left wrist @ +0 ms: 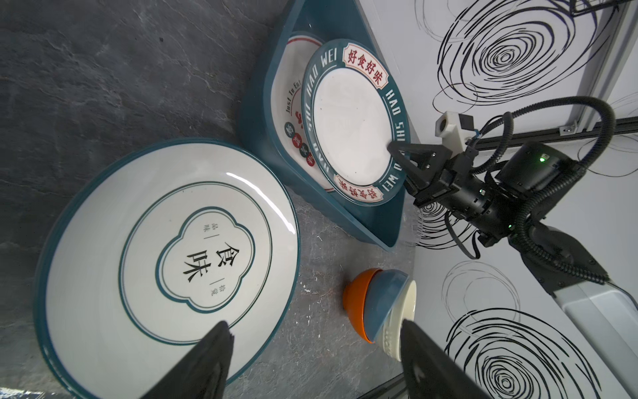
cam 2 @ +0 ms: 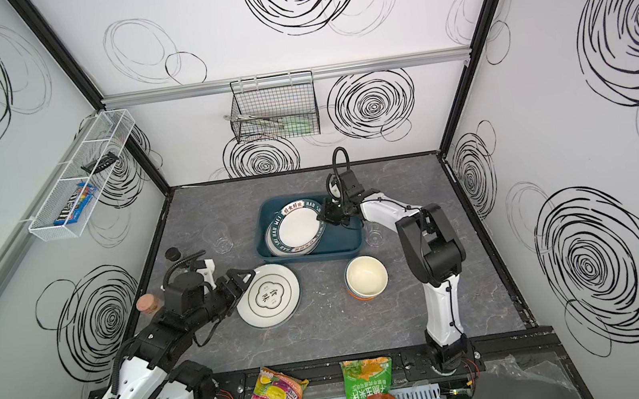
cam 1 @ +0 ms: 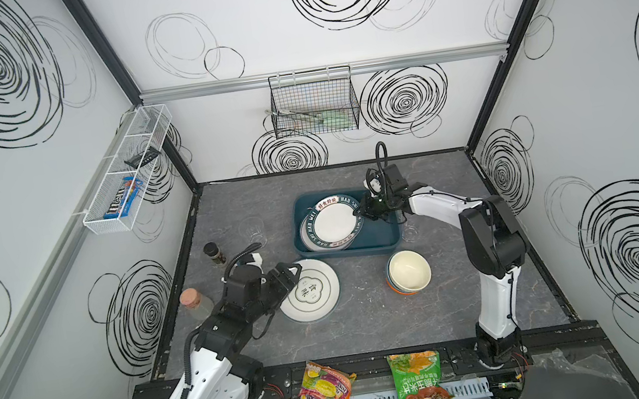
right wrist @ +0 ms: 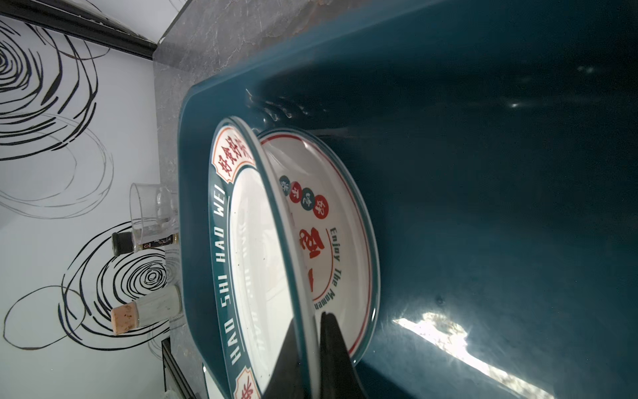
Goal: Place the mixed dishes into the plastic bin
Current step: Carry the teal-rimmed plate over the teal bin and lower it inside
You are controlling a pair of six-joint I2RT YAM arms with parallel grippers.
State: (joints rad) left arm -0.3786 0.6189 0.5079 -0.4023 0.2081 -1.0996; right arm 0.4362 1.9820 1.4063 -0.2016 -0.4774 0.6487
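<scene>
Teal plastic bin (cam 1: pixel 382 239), far centre of counter (cam 1: pixel 368 328): holds lettered-rim plate (cam 1: pixel 333 221), tilted over a red-character plate (right wrist: pixel 345 248), its right rim pinched in the clenched right gripper (cam 1: pixel 357 213). Quatrefoil plate (cam 1: pixel 313 293) on counter, nearer; left gripper (cam 1: pixel 293 274) spread wide, empty, at its left edge. Nested bowls (cam 1: pixel 409 270) lie rightward.

Lettered plate (cam 1: pixel 333 222) tilted in teal bin (cam 1: pixel 381 239); quatrefoil plate (cam 1: pixel 319 293), bowls (cam 1: pixel 409 269) outside.

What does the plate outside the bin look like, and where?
Find the dark teal bin on the table. In front of its near left corner, by the open left gripper, lies a white plate. Unlike the lettered plate in the bin, it has a central quatrefoil mark.
</scene>
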